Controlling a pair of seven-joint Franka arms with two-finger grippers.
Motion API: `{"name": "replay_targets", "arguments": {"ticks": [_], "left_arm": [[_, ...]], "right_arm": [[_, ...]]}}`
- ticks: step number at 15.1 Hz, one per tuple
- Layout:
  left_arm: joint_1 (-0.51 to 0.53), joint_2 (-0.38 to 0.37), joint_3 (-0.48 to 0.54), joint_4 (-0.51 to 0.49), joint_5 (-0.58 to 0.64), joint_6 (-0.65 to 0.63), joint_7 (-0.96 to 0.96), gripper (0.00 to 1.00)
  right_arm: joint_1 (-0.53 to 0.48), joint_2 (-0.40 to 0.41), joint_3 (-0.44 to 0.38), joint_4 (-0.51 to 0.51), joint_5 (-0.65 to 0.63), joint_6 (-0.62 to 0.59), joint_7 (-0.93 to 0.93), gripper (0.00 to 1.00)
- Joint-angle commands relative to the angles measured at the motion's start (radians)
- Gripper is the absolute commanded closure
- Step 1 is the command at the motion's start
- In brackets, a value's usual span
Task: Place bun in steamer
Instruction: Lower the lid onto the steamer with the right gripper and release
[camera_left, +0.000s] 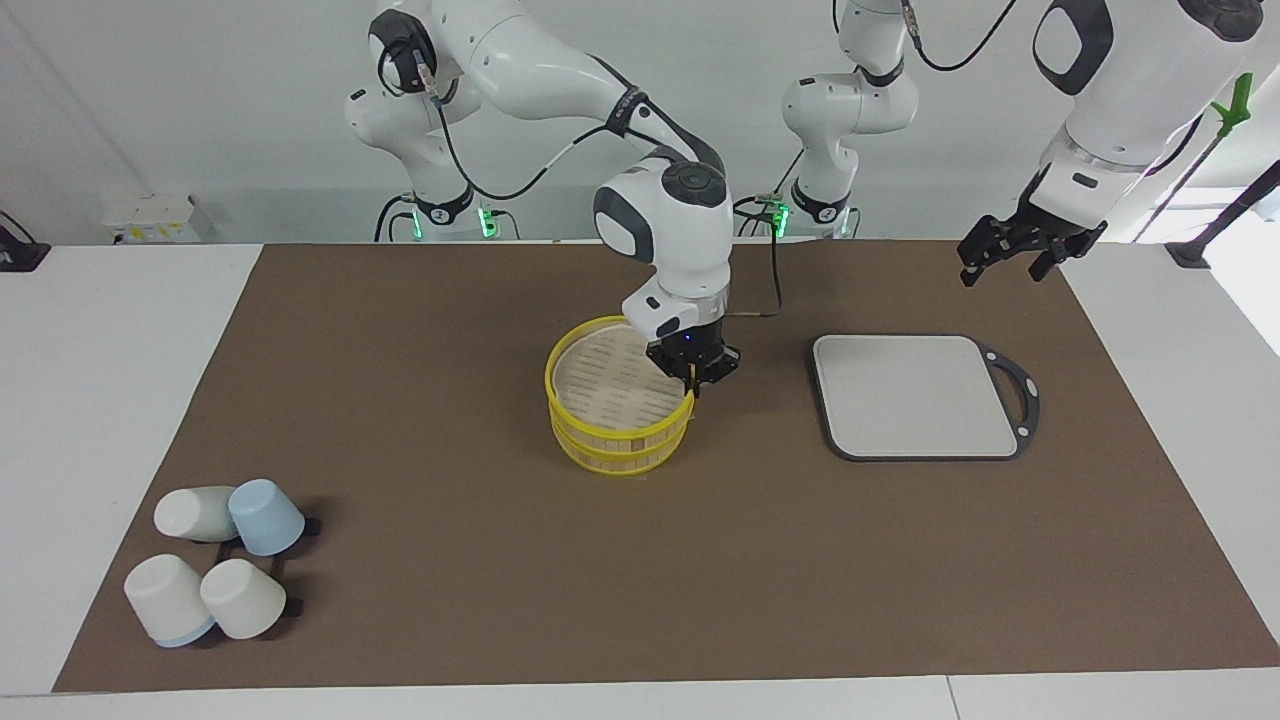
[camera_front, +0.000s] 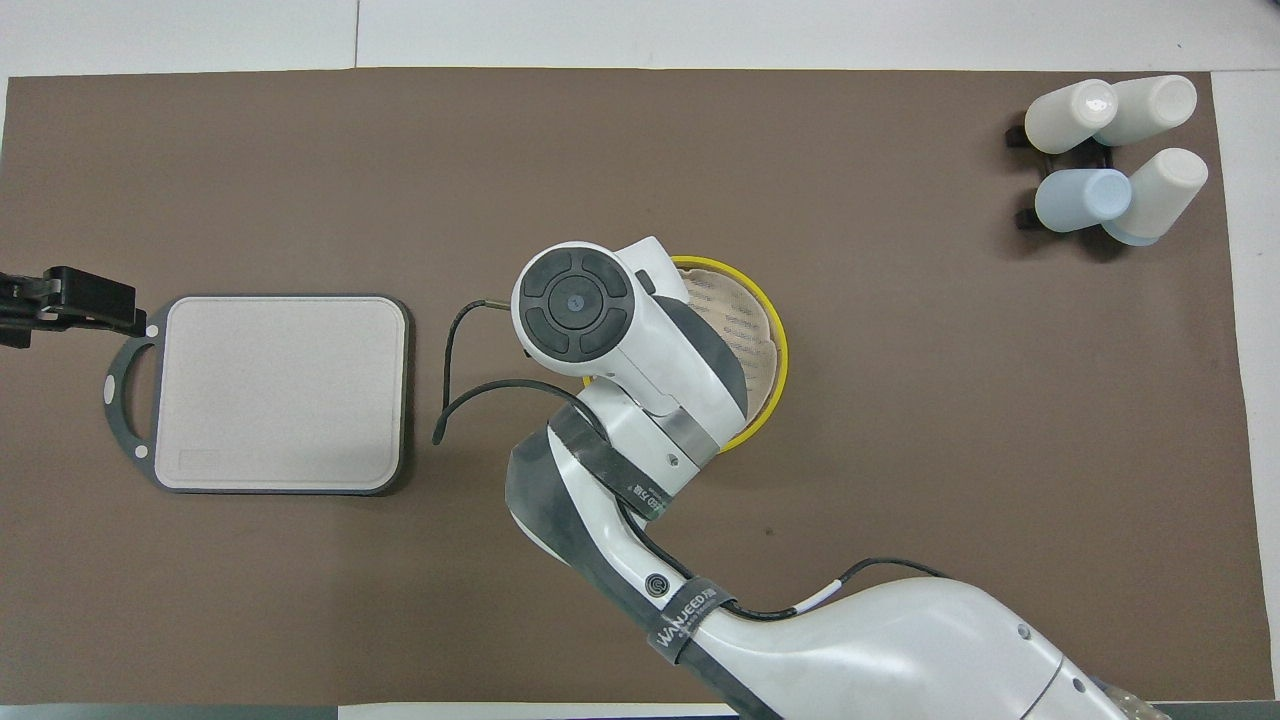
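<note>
My right claw (camera_left: 692, 378) is down at the steamer (camera_left: 620, 412), its fingers pinched on the yellow rim at the edge toward the left arm's end of the table (camera_left: 400, 600). The steamer sits mid-table with both tiers stacked square. The facing view shows this grip; from overhead my own wrist covers it, leaving only part of the steamer (camera_front: 752, 330) showing. My left claw (camera_left: 1020, 250) hangs spread and empty above the table's edge near the grey board (camera_left: 915, 395). I cannot see the bun in either view. Farthest from me, toward my right arm's end, four cups (camera_left: 215, 570) cluster.
</note>
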Motion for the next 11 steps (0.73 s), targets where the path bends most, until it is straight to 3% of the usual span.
{"name": "replay_targets", "arguments": {"ticks": [1, 6, 7, 8, 9, 11], "left_arm": [[-0.05, -0.005, 0.037, 0.011, -0.009, -0.024, 0.013, 0.0], [-0.077, -0.006, 0.045, 0.008, -0.009, -0.013, 0.013, 0.0], [-0.082, -0.006, 0.052, 0.009, -0.009, -0.013, 0.013, 0.0], [-0.082, -0.006, 0.054, 0.009, -0.009, -0.013, 0.013, 0.0], [-0.08, -0.006, 0.053, 0.009, -0.011, -0.015, 0.013, 0.0], [-0.065, -0.006, 0.045, 0.009, -0.012, -0.015, 0.015, 0.0]], "right_arm": [[-0.004, -0.038, 0.003, -0.057, -0.019, 0.023, 0.015, 1.0], [-0.01, -0.038, 0.003, -0.059, -0.018, 0.037, 0.01, 1.0], [-0.013, -0.038, 0.003, -0.062, -0.018, 0.041, 0.005, 0.96], [-0.018, -0.038, 0.003, -0.068, -0.018, 0.044, -0.013, 0.53], [-0.02, -0.039, 0.003, -0.069, -0.018, 0.043, -0.039, 0.03], [-0.017, -0.039, 0.002, -0.05, -0.018, 0.018, -0.051, 0.0]]}}
